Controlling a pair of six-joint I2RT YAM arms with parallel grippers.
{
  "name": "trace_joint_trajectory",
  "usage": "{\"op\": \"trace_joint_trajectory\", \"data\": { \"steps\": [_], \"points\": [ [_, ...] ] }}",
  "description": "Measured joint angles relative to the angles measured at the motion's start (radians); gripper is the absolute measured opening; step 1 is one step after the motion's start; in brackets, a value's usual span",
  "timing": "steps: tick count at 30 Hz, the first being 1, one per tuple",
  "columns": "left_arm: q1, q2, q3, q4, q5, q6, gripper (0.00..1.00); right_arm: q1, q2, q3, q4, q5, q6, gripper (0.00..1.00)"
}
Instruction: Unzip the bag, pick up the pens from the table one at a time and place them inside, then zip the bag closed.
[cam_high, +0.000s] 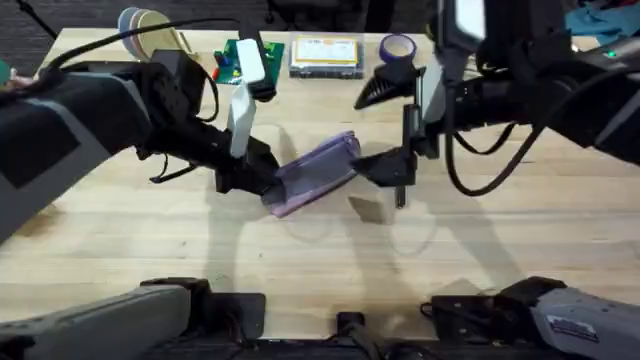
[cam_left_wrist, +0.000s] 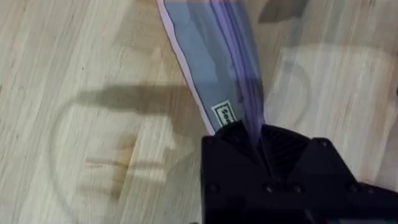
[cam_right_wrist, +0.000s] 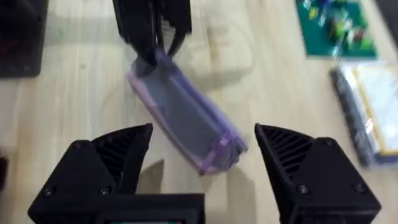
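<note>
I am holding the bag (cam_high: 315, 172) by one end with the left gripper (cam_high: 262, 183), which is clenched on the fabric, while the right gripper (cam_high: 392, 168) is hanging released — fingers spread wide — just off the bag's opposite end. The bag is held tilted between the two grippers above the table (cam_high: 150, 250), its far end angling up and away from the left fingers. I am judging the step in hand to be the unzip, with the right gripper about to close on the zipper end. Risk one: the left grasp is sitting on a narrow strip of soft fabric, so a hard pull along the zipper could be dragging the bag out of the fingers. Risk two: the right fingers may be closing on the bag's end fabric rather than the pull tab, which I cannot make out here. The left wrist view is showing the bag (cam_left_wrist: 211, 56) running straight out from the clamped fingers, with a small sewn label beside the pinch point — detail the overhead view is not resolving. The right wrist view is showing the bag (cam_right_wrist: 186, 118) lying in line with the open gap of the right gripper (cam_right_wrist: 202, 155), and the left gripper (cam_right_wrist: 152, 43) pinching the far end beyond it.
</note>
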Motion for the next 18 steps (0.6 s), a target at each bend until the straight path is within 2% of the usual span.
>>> {"op": "trace_joint_trajectory", "data": {
  "steps": [4,13,18],
  "points": [
    [0.000,0.000,0.000,0.000,0.000,0.000,0.042,0.000,0.000,0.000,-0.078,0.047,0.003,0.997],
    [0.000,0.000,0.000,0.000,0.000,0.000,0.042,0.000,0.000,0.001,-0.174,0.043,0.005,0.997],
    [0.000,0.000,0.000,0.000,0.000,0.000,0.042,0.000,0.000,0.001,-0.154,0.088,0.077,0.997]
  ]
}}
